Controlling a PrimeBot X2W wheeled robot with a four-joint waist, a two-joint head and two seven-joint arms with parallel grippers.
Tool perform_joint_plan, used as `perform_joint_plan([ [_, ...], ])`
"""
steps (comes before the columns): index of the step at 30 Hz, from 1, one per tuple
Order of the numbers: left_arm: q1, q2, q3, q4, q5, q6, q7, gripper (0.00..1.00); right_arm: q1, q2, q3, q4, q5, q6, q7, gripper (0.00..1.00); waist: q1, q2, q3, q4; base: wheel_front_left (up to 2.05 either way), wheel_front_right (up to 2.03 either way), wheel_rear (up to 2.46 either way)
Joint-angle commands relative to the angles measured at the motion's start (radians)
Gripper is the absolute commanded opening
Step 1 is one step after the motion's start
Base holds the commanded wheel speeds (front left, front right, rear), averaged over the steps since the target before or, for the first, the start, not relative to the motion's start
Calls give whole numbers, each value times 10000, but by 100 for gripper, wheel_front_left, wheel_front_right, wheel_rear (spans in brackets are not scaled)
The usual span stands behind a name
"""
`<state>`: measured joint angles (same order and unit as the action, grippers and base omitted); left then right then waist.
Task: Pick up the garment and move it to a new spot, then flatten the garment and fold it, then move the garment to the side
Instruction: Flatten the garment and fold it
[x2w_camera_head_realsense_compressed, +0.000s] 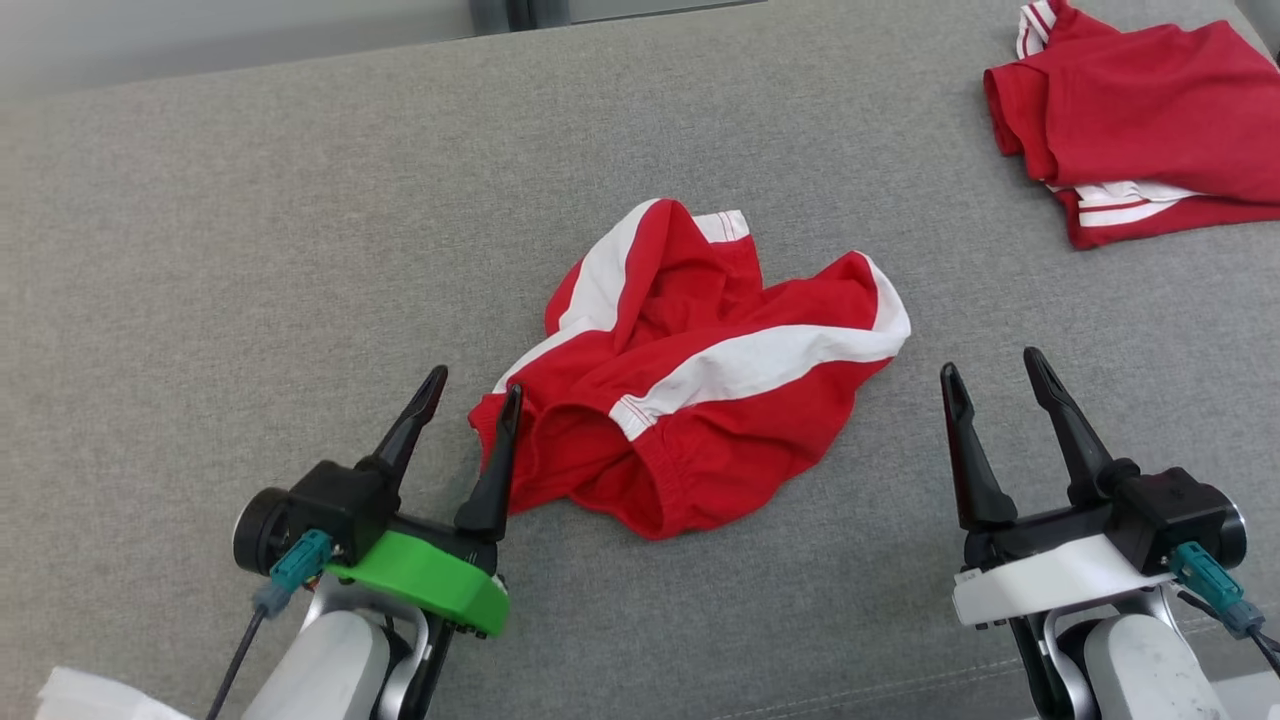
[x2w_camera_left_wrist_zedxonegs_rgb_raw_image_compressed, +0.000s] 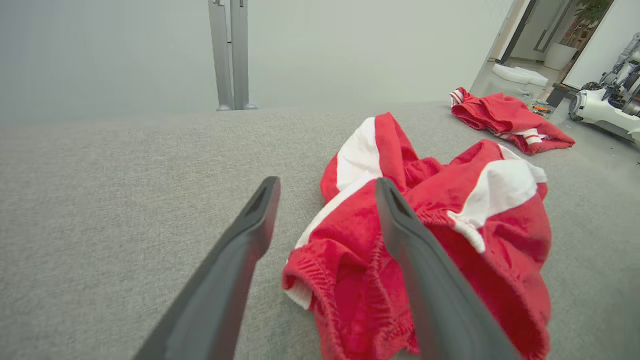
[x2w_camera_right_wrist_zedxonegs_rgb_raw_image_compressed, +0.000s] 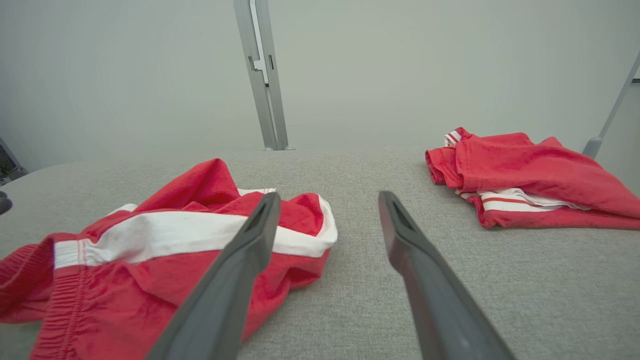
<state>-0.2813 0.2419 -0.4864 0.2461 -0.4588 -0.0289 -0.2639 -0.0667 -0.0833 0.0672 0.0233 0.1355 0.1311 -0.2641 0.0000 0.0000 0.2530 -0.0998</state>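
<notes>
Left end effector (x2w_camera_head_realsense_compressed: 476, 381) stands with its fingers apart and empty at the near-left corner of the red-and-white shorts (x2w_camera_head_realsense_compressed: 700, 380). One finger overlaps the gathered waistband; the other is over bare grey surface (x2w_camera_head_realsense_compressed: 250, 250). The shorts lie crumpled mid-surface, their long axis running from that waistband corner away towards the robot's right. Right end effector (x2w_camera_head_realsense_compressed: 990, 360), also spread and empty, sits near the shorts' right hem without touching it. The left is nearer. I'd judge flattening calls for a grip at each end. Another red garment (x2w_camera_head_realsense_compressed: 1140, 130) lies well apart, far right.
</notes>
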Motion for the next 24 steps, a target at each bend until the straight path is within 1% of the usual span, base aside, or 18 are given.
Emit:
perform_joint_plan([
  [1,370,-87,137,-300,-226,49,3,100,94,-41,-34,-5,-33,-8,1,100,0,0,-96,106,0,0,0],
  [3,793,-220,235,-733,-516,-48,2,100,156,-52,-29,-22,-21,-8,1,100,0,0,-142,155,0,0,0],
  [5,1149,-391,152,-1148,-1030,-250,166,100,181,-66,-29,-25,-18,-8,1,100,0,0,-159,192,0,0,0],
  [9,1455,-558,-281,-1672,-1926,-628,1046,100,144,-77,-19,-45,-13,-8,1,100,0,0,-98,243,0,0,0],
  [12,1248,-673,-557,-1509,-2228,-711,1636,100,-12,-84,78,-26,-10,-8,1,100,0,0,10,197,0,0,0],
  [14,1002,-771,-608,-1270,-2311,-717,1814,100,-81,-101,157,-30,7,-8,1,100,0,0,91,103,0,0,0],
  [18,484,-1067,-681,-706,-2614,-807,1947,100,-124,-111,94,-44,7,-8,1,100,0,0,282,-122,0,0,0],
  [24,-26,-1107,-579,-233,-2673,-849,1795,100,-222,-59,117,-43,33,-8,1,100,0,0,459,-451,0,0,0],
])
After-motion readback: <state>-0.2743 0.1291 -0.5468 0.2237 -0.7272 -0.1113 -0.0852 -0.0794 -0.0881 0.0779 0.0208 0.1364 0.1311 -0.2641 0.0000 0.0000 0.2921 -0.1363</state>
